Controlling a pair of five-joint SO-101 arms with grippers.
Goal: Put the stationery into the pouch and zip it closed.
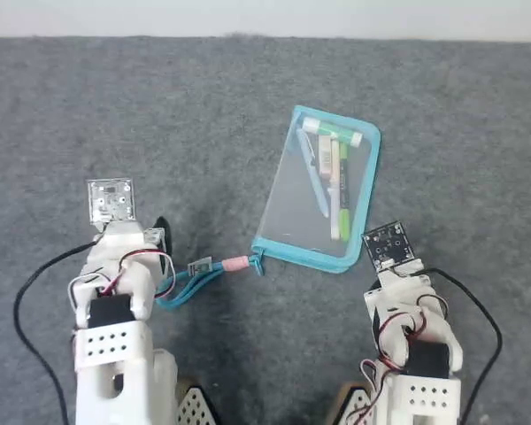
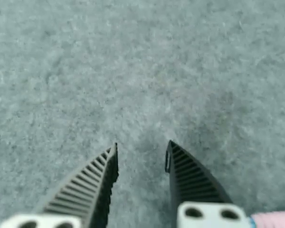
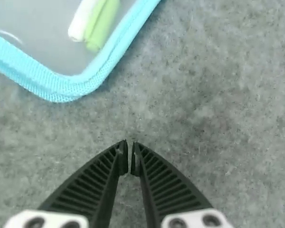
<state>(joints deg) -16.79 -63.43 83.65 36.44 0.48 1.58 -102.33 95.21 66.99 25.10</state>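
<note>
A clear pouch (image 1: 319,190) with blue trim lies flat on the grey desk (image 1: 115,106), right of centre. Pens (image 1: 334,177) lie inside it, along the long side away from the left arm. A pink zip pull (image 1: 236,264) sticks out from the near corner towards the left arm (image 1: 115,292), with a blue strap (image 1: 186,288) trailing from it. The zip looks drawn round to that corner, though I cannot tell if it is fully closed.

The pouch is likely light, soft and floppy, and its clear face probably slippery. The woven trim or the pull looks like the better place to grip. A pull on the zip would likely drag the whole pouch unless the other arm pins it.

The left jaws stand released over bare desk, just beside the pull. The right jaws are clenched on nothing, just short of the pouch's near right corner.

The high view alone gives the full layout and the strap. The left wrist view shows the gap between its jaws and the pull (image 2: 275,221) at its edge. The right wrist view shows the trim's weave (image 3: 61,88) and pen ends (image 3: 95,19) near that corner.
</note>
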